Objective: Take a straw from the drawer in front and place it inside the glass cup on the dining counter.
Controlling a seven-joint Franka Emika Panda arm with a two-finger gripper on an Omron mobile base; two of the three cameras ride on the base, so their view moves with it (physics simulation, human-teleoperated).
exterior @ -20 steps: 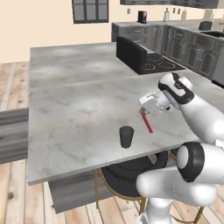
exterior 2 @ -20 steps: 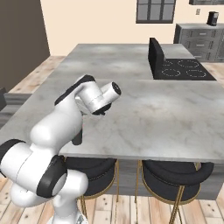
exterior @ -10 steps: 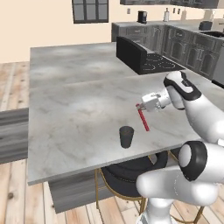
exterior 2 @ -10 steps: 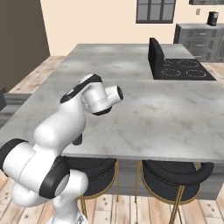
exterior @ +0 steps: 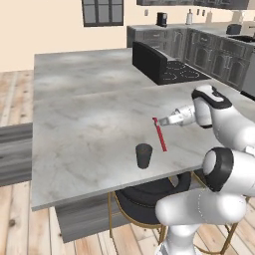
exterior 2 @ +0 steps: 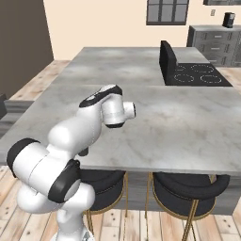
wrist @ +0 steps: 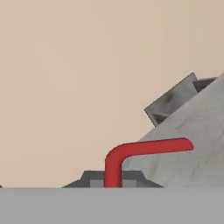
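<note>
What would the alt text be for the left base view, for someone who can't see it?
A white robot arm's hand holds a red straw above a grey marble counter, the straw hanging down and angled. A small dark cup stands on the counter, near its front edge, down and left of the straw.

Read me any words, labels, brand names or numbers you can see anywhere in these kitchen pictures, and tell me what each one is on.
None can be read. The thin red straw in the shut gripper, the small dark tumbler, the light grey marble counter and the black cooktop are all plain. The small dark appliance on the far counter is too small to show any marking.
</note>
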